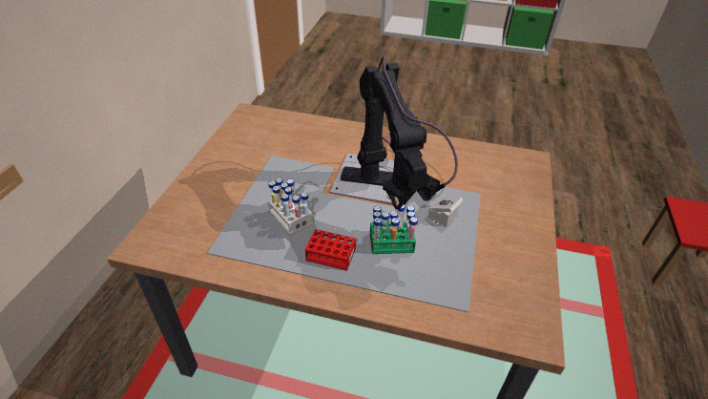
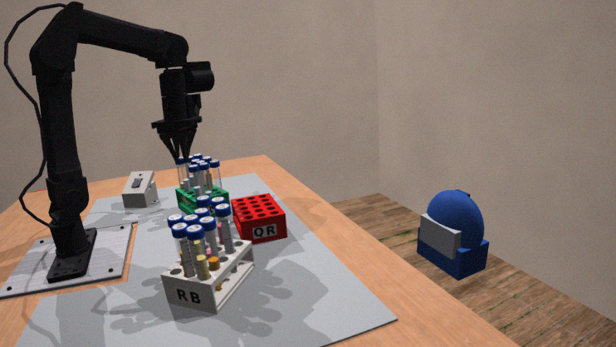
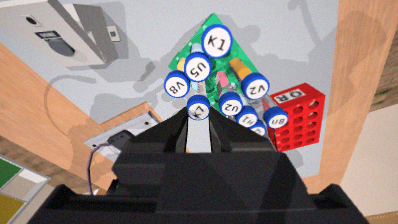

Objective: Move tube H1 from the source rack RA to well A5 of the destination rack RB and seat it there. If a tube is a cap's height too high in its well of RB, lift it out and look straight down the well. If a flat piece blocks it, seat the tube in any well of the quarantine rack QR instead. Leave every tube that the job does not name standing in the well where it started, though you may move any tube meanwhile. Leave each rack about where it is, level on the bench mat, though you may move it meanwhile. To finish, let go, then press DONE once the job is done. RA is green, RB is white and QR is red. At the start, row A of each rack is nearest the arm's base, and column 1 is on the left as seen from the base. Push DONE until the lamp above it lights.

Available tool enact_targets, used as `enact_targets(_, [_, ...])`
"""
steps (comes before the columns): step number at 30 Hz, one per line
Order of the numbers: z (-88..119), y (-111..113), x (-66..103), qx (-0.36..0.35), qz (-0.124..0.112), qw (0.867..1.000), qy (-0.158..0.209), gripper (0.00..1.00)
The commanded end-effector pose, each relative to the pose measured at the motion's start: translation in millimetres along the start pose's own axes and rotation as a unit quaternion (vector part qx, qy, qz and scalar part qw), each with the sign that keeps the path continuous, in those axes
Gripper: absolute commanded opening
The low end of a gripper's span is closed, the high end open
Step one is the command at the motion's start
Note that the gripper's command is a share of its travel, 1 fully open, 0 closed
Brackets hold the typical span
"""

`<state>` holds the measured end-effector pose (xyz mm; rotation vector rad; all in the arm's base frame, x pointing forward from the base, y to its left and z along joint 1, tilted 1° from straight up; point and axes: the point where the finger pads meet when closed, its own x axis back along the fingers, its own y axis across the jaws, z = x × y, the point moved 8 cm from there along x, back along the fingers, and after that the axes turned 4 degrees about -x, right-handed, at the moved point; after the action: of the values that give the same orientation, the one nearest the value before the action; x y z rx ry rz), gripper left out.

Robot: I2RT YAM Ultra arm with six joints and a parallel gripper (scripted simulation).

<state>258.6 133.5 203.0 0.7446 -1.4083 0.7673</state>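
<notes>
The green rack RA (image 1: 391, 246) (image 2: 183, 197) (image 3: 213, 20) holds several blue-capped tubes. My gripper (image 1: 397, 204) (image 2: 181, 158) (image 3: 198, 111) points straight down over the rack's row nearest the arm's base. It is shut on the cap of a tube (image 2: 181, 163) (image 3: 198, 107) whose label reads about K7. That cap is about level with its neighbours. The tube marked H1 (image 3: 246, 119) stands in RA just to the right of my fingers in the wrist view. The white rack RB (image 1: 297, 225) (image 2: 193, 297) holds several tubes. The red rack QR (image 1: 329, 252) (image 2: 262, 230) (image 3: 300, 125) is empty.
The grey DONE button box (image 1: 445, 210) (image 2: 139, 189) (image 3: 55, 35) stands beside RA on the grey bench mat (image 1: 435, 277). The arm's base plate (image 2: 107, 254) is at the mat's back edge. Caps K1, U5, V8, U2, V2 and U8 crowd around my fingers.
</notes>
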Motion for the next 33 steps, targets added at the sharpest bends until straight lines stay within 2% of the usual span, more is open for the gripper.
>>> enact_targets(1, [0,4,21.2,0.003,0.012,1.0,-0.021,0.0])
enact_targets(33, [7,2,48.9,0.001,0.012,1.0,-0.021,0.0])
